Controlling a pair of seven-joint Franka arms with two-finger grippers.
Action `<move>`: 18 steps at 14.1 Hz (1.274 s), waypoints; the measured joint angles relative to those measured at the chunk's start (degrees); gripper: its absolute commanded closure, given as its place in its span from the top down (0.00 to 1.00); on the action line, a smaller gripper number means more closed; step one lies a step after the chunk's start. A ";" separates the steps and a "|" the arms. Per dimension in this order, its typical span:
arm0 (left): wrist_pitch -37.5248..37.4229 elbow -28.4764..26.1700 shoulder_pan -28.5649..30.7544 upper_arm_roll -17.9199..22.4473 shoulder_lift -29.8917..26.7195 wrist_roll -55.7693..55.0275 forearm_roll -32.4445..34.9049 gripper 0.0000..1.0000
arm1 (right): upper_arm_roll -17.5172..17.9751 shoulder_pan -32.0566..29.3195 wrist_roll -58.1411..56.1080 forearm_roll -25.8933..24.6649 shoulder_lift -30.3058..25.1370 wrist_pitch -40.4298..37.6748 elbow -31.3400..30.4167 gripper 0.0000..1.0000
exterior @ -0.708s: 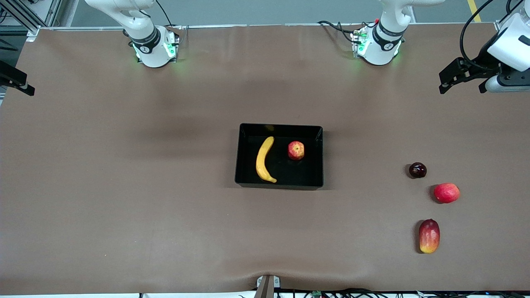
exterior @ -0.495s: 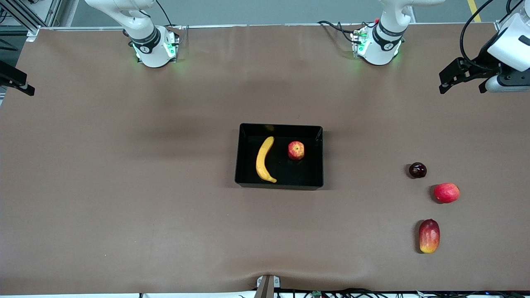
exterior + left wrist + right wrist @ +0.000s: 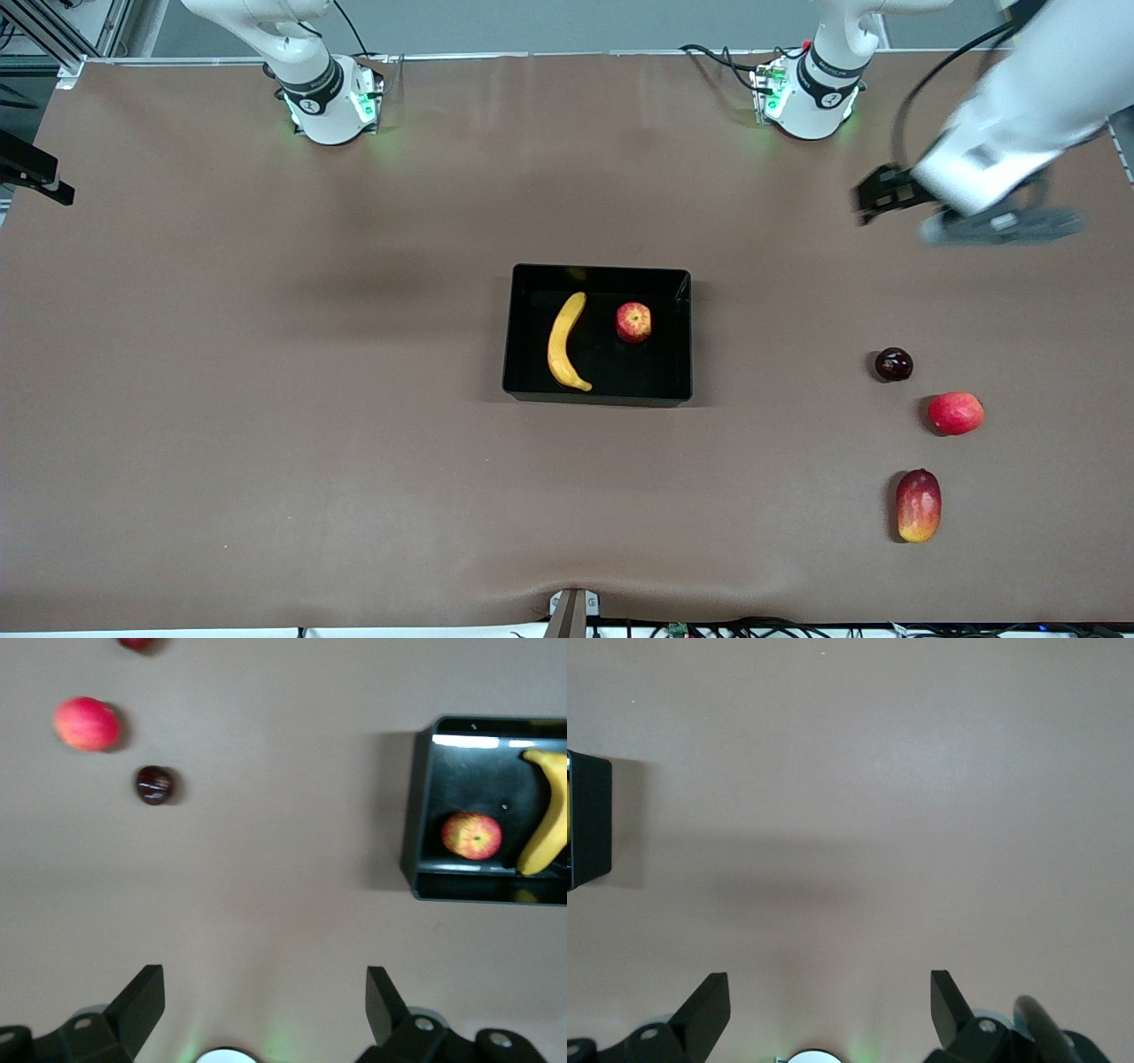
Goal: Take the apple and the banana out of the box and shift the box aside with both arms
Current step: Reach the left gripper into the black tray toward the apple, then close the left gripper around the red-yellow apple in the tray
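The black bin [image 3: 660,368] sits at the table's middle. The yellow banana [image 3: 563,342] and the small streaked apple [image 3: 633,322] lie in it, side by side and apart. My left gripper [image 3: 873,197] is open and empty, up over bare table toward the left arm's end, well away from the bin. Its wrist view [image 3: 263,992] shows the bin [image 3: 415,815], apple [image 3: 471,835] and banana [image 3: 545,815]. My right gripper [image 3: 58,188] waits at the right arm's end of the table, open and empty [image 3: 830,992], with only the bin's wall [image 3: 589,819] in view.
Three other fruits lie toward the left arm's end: a dark round fruit [image 3: 894,364], a plain red round fruit [image 3: 956,413] nearer the camera, and a red-and-yellow mango [image 3: 919,505] nearest. The brown table mat spreads around the bin.
My left arm has swung in from the table's end toward the middle, its gripper still open. The right arm, bin and fruits have not moved.
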 measured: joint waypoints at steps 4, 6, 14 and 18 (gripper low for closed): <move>6.42 -0.01 -4.47 -3.86 8.90 -5.19 3.69 1.00 | -0.01 -0.05 0.01 0.00 0.00 -0.02 -0.01 1.00; 10.34 -0.03 -8.14 -4.03 13.29 -11.22 4.53 1.00 | -0.01 -0.08 0.02 0.00 0.00 -0.03 -0.01 1.00; 26.61 0.02 -15.18 -4.17 27.65 -32.35 4.64 1.00 | -0.01 -0.12 0.04 0.00 0.00 -0.05 -0.01 1.00; 31.71 -0.06 -17.63 -4.17 31.94 -38.67 4.64 1.00 | -0.01 -0.13 0.05 0.00 0.00 -0.06 -0.01 1.00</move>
